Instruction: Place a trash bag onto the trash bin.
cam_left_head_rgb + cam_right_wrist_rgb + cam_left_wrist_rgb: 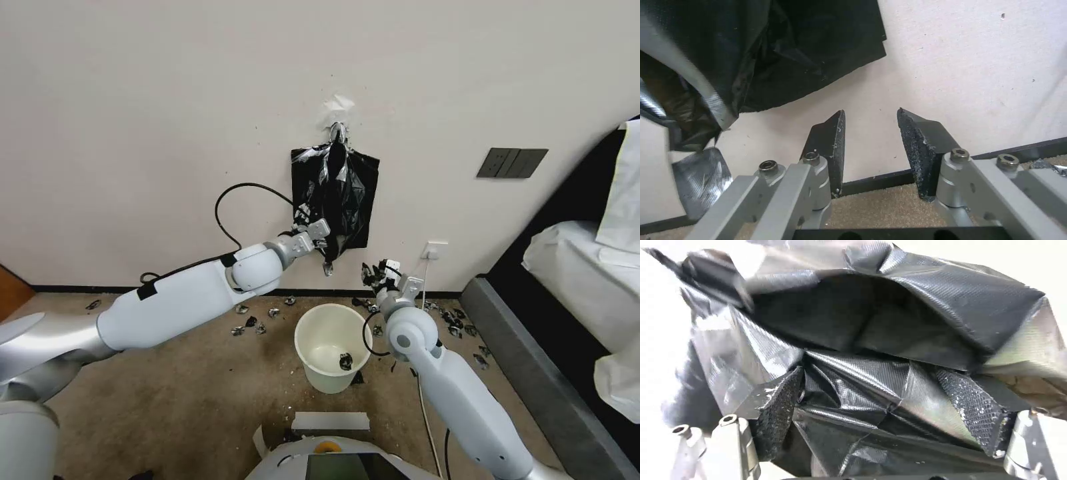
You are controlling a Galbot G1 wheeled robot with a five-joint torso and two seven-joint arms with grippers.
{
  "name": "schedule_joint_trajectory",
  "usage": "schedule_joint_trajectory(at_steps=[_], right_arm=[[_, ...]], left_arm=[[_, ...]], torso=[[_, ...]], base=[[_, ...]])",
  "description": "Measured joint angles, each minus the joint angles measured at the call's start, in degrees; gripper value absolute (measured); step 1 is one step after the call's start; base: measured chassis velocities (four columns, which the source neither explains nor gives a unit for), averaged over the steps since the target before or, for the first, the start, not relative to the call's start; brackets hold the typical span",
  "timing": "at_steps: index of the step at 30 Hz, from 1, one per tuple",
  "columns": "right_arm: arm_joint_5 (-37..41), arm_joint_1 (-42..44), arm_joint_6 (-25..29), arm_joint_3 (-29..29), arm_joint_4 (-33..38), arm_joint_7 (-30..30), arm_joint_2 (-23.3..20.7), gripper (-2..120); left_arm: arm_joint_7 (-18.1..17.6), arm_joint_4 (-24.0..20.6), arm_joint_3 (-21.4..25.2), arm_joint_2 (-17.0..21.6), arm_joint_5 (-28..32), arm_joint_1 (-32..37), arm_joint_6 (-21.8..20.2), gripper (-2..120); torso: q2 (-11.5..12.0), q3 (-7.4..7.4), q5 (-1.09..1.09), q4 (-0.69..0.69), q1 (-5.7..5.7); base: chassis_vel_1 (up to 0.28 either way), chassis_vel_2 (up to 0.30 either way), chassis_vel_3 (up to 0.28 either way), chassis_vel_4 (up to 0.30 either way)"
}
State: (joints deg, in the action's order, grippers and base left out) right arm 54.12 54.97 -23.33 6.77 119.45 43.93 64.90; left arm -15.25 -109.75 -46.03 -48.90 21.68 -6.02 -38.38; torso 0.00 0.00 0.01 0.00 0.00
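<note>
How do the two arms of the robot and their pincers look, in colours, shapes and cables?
Both arms are glossy white rounded shells with silver-grey metal wrists and ball-like joints. The left arm has black tape bands and a looping black cable. The left pincer and the right pincer have grey metal linkages with hex bolts and black, rough-textured, wedge-shaped pads.
</note>
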Motion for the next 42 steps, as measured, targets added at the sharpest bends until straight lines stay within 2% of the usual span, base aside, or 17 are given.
schedule_joint_trajectory(at_steps=[4,8,23,42], right_arm=[[-0.01,0.41,0.03,0.66,0.07,-0.02,0.05,33],[-0.02,1.11,0.07,1.16,0.36,-0.17,-0.08,33],[-0.02,1.99,0.33,2.29,0.74,-0.61,-0.33,32],[-0.19,2.1,0.78,2.07,0.52,-1.05,0.46,32]], left_arm=[[-0.86,-2.72,-0.07,-0.19,0.18,-0.21,-3.42,78],[-1.2,-4.1,-0.03,-0.15,0.3,-0.22,-4.13,78],[-1.98,0.19,-1.68,-2.19,1.57,-0.89,-4.02,78],[-1.87,0.03,-2.91,1.61,2.88,-1.86,-3.82,78]], torso=[[0.0,0.0,0.0,0.0,0.0],[0.0,0.0,0.0,-0.01,0.0],[0.0,0.0,-0.01,0.0,0.0],[0.0,0.0,-0.02,-0.01,0.0]], base=[[0.0,0.0,0.0,0.0],[0.0,0.0,0.0,0.0],[0.0,0.0,0.0,0.0],[0.0,0.0,0.0,0.0]])
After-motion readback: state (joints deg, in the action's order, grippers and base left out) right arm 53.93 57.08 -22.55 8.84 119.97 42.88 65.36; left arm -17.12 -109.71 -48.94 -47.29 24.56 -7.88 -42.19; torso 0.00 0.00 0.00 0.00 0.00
